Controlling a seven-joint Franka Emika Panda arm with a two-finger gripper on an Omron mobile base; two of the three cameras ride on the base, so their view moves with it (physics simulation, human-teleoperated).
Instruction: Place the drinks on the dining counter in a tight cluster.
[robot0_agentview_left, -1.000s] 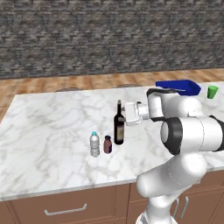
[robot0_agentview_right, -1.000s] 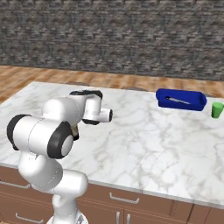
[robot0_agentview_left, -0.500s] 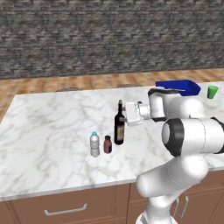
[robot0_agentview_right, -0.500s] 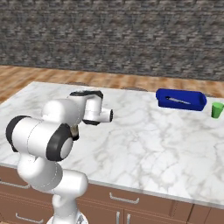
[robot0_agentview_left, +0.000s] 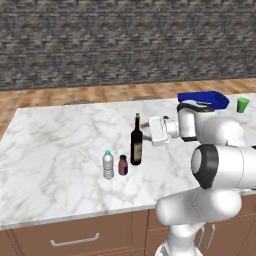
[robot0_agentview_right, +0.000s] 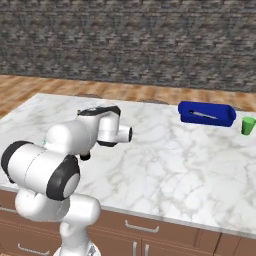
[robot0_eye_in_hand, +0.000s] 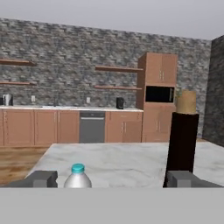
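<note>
Three drinks stand close together on the white marble dining counter (robot0_agentview_left: 55, 145): a tall dark wine bottle (robot0_agentview_left: 136, 146), a tiny purple-brown bottle (robot0_agentview_left: 123, 165) just left of its base, and a small clear water bottle (robot0_agentview_left: 108, 165) with a blue cap beside that. My gripper (robot0_agentview_left: 146, 130) is level with the wine bottle's neck, a little to its right, open and holding nothing. In the hand view the wine bottle's neck (robot0_eye_in_hand: 181, 138) rises above the right fingertip, and the water bottle's cap (robot0_eye_in_hand: 78, 174) shows between the fingertips of the gripper (robot0_eye_in_hand: 113, 179).
A blue tray (robot0_agentview_left: 202, 99) (robot0_agentview_right: 206, 113) lies at the counter's far right, with a green cup (robot0_agentview_left: 242, 104) (robot0_agentview_right: 247, 125) beside it. A stone wall runs behind the counter. My own arm covers the bottles in the right base view.
The hand has drawn back slightly to the right, away from the wine bottle's neck. The bottles have not moved.
</note>
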